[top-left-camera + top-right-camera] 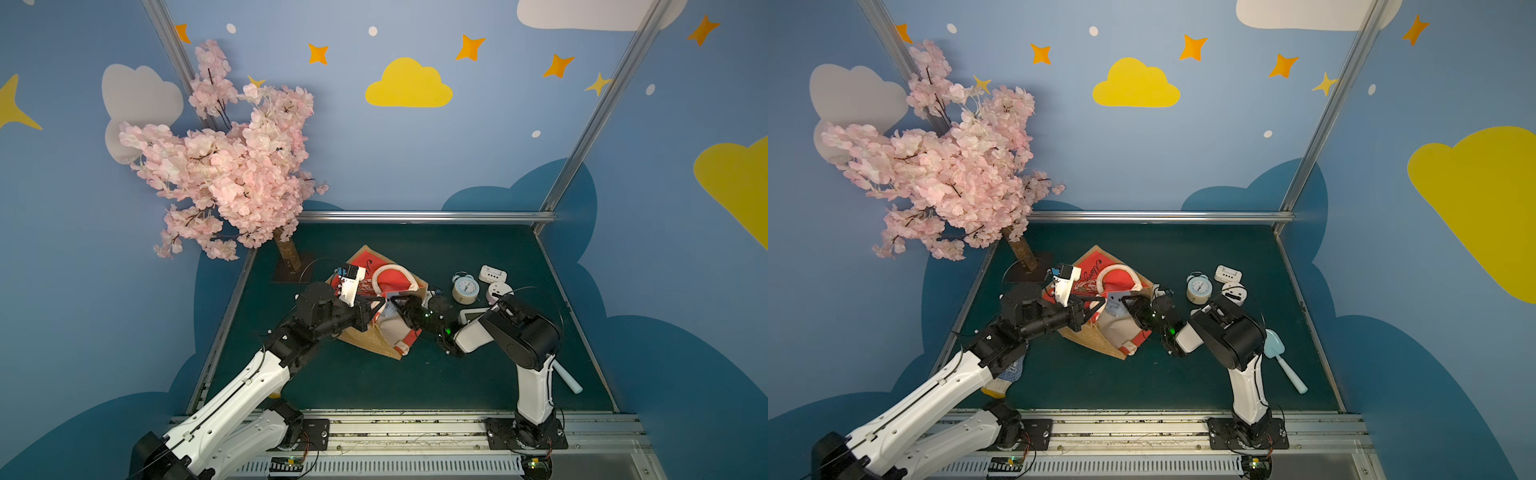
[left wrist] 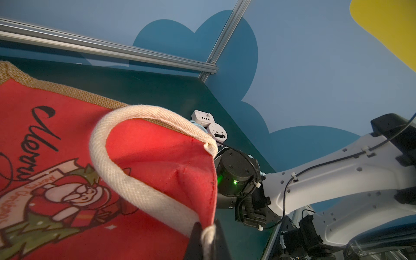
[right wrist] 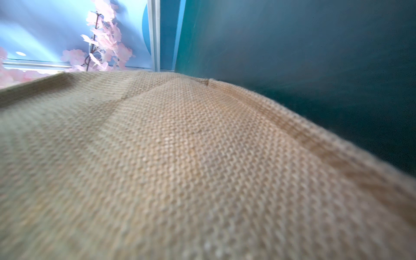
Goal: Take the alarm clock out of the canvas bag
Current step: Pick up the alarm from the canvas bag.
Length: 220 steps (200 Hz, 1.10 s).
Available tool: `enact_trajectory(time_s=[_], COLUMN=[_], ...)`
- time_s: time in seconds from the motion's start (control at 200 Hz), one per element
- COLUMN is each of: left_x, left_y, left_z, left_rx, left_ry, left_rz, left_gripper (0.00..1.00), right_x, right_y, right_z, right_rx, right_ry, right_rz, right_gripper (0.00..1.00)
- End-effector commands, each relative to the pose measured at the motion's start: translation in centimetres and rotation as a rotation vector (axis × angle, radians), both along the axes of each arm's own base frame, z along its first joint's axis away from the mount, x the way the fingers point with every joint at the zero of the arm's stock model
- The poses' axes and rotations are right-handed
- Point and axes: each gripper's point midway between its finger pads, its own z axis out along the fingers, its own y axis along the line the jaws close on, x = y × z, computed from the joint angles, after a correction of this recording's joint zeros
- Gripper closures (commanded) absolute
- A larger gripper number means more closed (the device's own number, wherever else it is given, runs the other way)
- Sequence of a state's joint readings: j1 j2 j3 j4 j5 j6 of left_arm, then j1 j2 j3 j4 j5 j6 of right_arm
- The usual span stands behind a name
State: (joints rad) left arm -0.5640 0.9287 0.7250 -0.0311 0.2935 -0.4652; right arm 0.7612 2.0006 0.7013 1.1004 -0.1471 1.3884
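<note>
While left gripper point(image 2: 208, 234) is pinching handle point(image 2: 101, 139), right gripper point(image 1: 398, 303) (part open) is reaching into bag point(image 1: 370, 338); clock extraction is pending.

One canvas bag point(image 1: 365, 345) lay at the centre of one green table point(image 1: 415, 382), with one white rope handle point(image 1: 392, 276) in full view. At two o'clock from the bag sat four small devices:

- one pale-blue twin-bell alarm clock point(image 1: 466, 286)
- one white boxy unit point(image 1: 493, 274)
- one round white unit point(image 1: 498, 289)
- one white piece point(image 1: 471, 316), mostly hidden

One pink blossom tree point(image 1: 224, 174) stood at ten o'clock. One light-blue spatula point(image 1: 1284, 362) lay at four o'clock. Two robot arms point(image 1: 245, 382) reached in.
</note>
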Motion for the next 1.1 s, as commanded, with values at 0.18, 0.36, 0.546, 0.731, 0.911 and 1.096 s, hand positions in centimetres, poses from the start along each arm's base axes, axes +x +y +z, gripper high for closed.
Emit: enact_trajectory(time_s=[0.18, 0.36, 0.546, 0.731, 0.911, 1.096], left_x=[-1.3, -1.3, -1.2, -1.3, -1.2, -1.3], left_y=[-1.3, -1.2, -1.2, -1.1, -1.0, -0.8], left_z=[4.7, 4.7, 4.7, 4.7, 4.8, 4.9], left_rx=[-0.112, -0.109, -0.112, -0.112, -0.107, -0.102], left_ry=[-0.133, -0.135, -0.136, -0.139, -0.144, -0.148], left_rz=[-0.091, -0.088, -0.087, -0.080, -0.078, -0.074], left_gripper=[0.93, 0.93, 0.93, 0.93, 0.93, 0.93], right_x=[-0.3, 0.1, 0.3, 0.1, 0.1, 0.1], right_y=[1.6, 1.3, 1.7, 1.7, 2.2, 2.2], right_z=[-0.2, 0.1, 0.7, 1.1, 1.3, 0.3], right_rx=[0.007, 0.001, 0.063, 0.085, 0.066, 0.040], right_ry=[0.050, 0.042, 0.014, 0.001, 0.013, 0.039], right_rz=[0.051, 0.035, 0.031, 0.023, 0.032, 0.027], right_gripper=[0.43, 0.43, 0.39, 0.49, 0.50, 0.50])
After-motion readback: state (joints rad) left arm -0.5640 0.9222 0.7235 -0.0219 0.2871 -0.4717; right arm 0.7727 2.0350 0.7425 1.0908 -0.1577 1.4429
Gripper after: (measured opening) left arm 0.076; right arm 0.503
